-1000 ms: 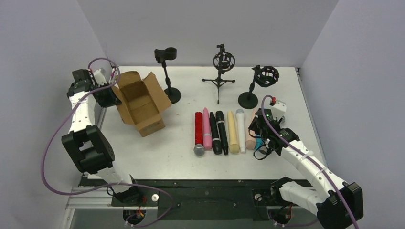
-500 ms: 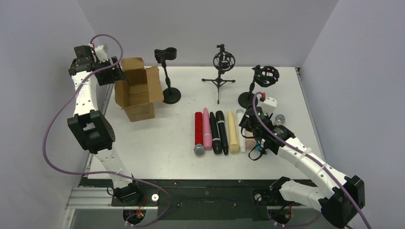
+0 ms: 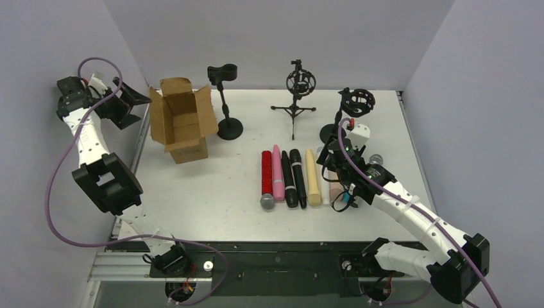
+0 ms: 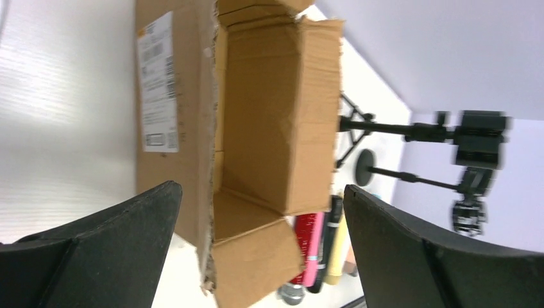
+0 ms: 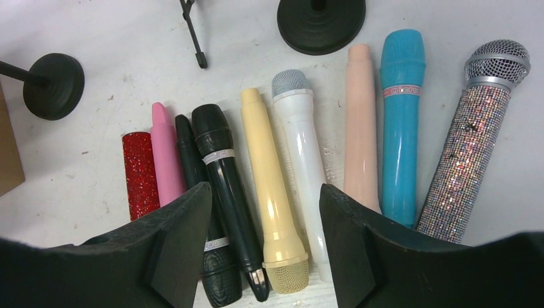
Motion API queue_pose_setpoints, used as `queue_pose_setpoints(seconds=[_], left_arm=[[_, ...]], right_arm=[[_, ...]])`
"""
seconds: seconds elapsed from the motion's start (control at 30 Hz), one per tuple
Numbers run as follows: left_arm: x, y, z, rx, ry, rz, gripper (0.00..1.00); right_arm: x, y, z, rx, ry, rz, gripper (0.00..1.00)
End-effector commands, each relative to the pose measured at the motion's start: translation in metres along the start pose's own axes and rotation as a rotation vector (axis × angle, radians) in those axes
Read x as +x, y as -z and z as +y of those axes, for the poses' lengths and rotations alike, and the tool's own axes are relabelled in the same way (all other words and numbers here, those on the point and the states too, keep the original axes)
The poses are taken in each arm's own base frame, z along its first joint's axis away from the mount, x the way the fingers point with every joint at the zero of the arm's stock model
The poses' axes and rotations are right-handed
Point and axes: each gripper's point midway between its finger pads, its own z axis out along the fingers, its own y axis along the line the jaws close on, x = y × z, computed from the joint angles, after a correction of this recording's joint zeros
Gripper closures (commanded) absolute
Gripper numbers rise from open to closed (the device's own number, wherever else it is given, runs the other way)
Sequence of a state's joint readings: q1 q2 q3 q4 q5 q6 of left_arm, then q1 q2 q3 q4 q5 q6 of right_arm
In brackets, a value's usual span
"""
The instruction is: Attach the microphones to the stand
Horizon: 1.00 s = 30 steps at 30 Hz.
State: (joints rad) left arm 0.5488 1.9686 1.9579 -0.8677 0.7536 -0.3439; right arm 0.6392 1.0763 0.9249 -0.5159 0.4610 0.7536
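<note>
Two empty hands gape: left hand [image 4: 261, 189] by box [image 4: 276, 115], right hand [image 5: 264, 192] over microphones [image 5: 401, 128].

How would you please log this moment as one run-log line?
left gripper: jaws open, apart from cardboard box | right gripper: jaws open above cream-yellow microphone | three stands: unloaded

The white desk [image 3: 212, 205] carries a row of microphones [image 3: 297, 176] lying side by side. The cream-yellow microphone [image 5: 269, 192] and the white microphone [image 5: 305, 160] lie below the gap of the right jaws. Beyond these jaws stand three black stands [image 3: 230, 128]. An open cardboard box [image 4: 256, 128] sits ahead of the left jaws.
</note>
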Motion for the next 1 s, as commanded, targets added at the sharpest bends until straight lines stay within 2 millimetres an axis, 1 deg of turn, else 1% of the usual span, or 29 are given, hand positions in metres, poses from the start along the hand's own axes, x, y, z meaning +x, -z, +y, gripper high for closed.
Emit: queue_pose_setpoints(seconds=[0.0, 0.03, 0.07, 0.17, 0.27, 0.5, 0.67, 0.83, 0.97], left_arm=[[-0.029, 0.048, -0.072, 0.213, 0.021, -0.126, 0.04], [-0.033, 0.05, -0.068, 0.222, 0.057, -0.143, 0.04], [-0.029, 0.05, -0.067, 0.232, 0.072, -0.135, 0.04], [-0.029, 0.053, -0.058, 0.225, 0.096, -0.145, 0.04], [-0.029, 0.051, -0.054, 0.228, 0.125, -0.146, 0.04], [-0.022, 0.044, -0.057, 0.278, 0.167, -0.128, 0.04], [-0.018, 0.039, -0.059, 0.271, 0.162, -0.12, 0.04], [-0.015, 0.039, -0.061, 0.274, 0.163, -0.122, 0.04], [-0.014, 0.043, -0.068, 0.29, 0.157, -0.122, 0.04]], right_arm=[[-0.025, 0.005, 0.012, -0.017, -0.006, -0.07, 0.41], [-0.027, 0.006, 0.011, -0.013, -0.007, -0.076, 0.41], [-0.028, 0.007, 0.011, -0.015, -0.01, -0.082, 0.41], [-0.028, 0.007, 0.012, -0.019, -0.015, -0.088, 0.41], [-0.027, 0.006, 0.013, -0.025, -0.022, -0.096, 0.41], [-0.019, 0.004, 0.014, -0.026, -0.017, -0.099, 0.41], [-0.019, 0.005, 0.013, -0.025, -0.02, -0.107, 0.41], [-0.019, 0.005, 0.016, -0.037, -0.028, -0.114, 0.41], [-0.019, 0.006, 0.02, -0.044, -0.017, -0.112, 0.41]])
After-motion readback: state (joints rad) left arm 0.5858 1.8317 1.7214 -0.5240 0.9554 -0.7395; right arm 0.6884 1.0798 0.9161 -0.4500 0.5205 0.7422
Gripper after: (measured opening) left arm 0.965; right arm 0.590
